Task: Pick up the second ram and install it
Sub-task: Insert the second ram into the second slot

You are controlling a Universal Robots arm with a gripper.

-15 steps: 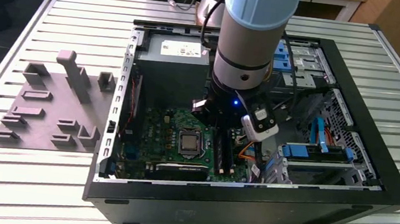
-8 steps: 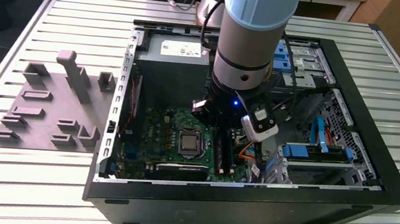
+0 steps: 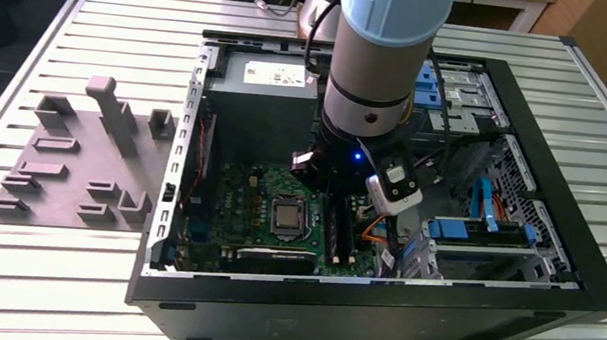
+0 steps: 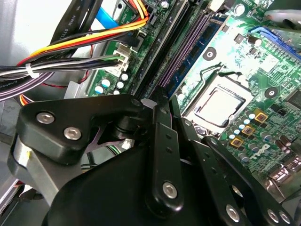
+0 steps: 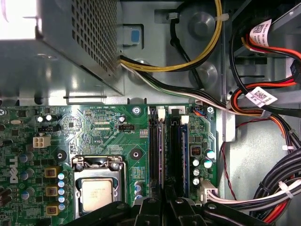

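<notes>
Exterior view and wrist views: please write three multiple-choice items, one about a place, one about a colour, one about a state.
1. Where does the grey fixture lie?
A. inside the case
B. on the table, at the exterior view's left of the computer case
C. on the arm
2. The motherboard is:
A. red
B. green
C. white
3. The computer case is:
A. open
B. closed by a panel
C. wrapped

1 B, it rests on the slats beside the case.
2 B, both wrist views show it green.
3 A, its interior lies exposed.

A robotics lab: open computer case (image 3: 373,308) on slatted aluminium workbench (image 3: 66,280), grey fixture tray (image 3: 78,163).
</notes>
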